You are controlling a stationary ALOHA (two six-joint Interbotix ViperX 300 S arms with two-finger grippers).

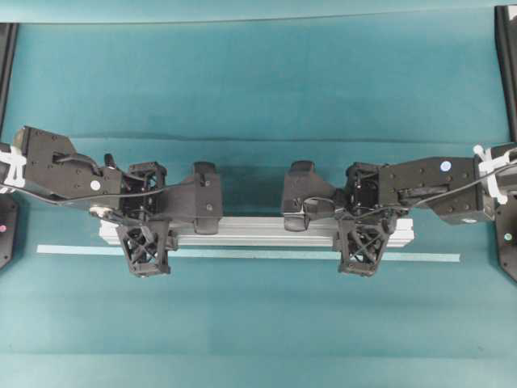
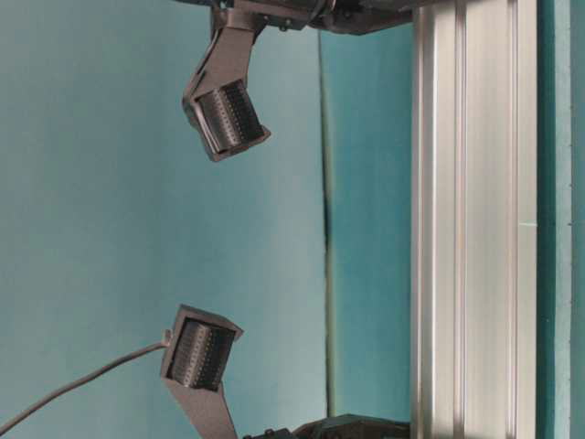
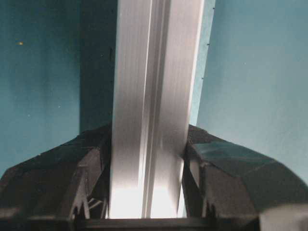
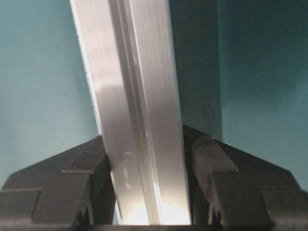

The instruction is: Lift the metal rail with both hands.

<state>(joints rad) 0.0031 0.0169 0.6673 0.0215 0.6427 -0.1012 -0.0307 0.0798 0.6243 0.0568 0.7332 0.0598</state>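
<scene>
The metal rail (image 1: 258, 230) is a long silver grooved bar lying crosswise in the overhead view. My left gripper (image 1: 147, 229) is shut on it near its left end, one finger on each long side. My right gripper (image 1: 361, 229) is shut on it near its right end in the same way. In the left wrist view the rail (image 3: 151, 96) runs straight out from between the black fingers (image 3: 216, 168) of the left gripper (image 3: 147, 161). The right wrist view shows the rail (image 4: 130, 86) clamped in the right gripper (image 4: 147, 156). A dark shadow lies beside the rail on the cloth.
A pale flat tape line (image 1: 242, 253) runs along the teal cloth just in front of the rail. Black frame posts (image 1: 507, 73) and arm bases (image 1: 6, 230) stand at both side edges. In the table-level view the rail (image 2: 471, 229) runs up and down the picture beside two ribbed finger pads (image 2: 227, 114).
</scene>
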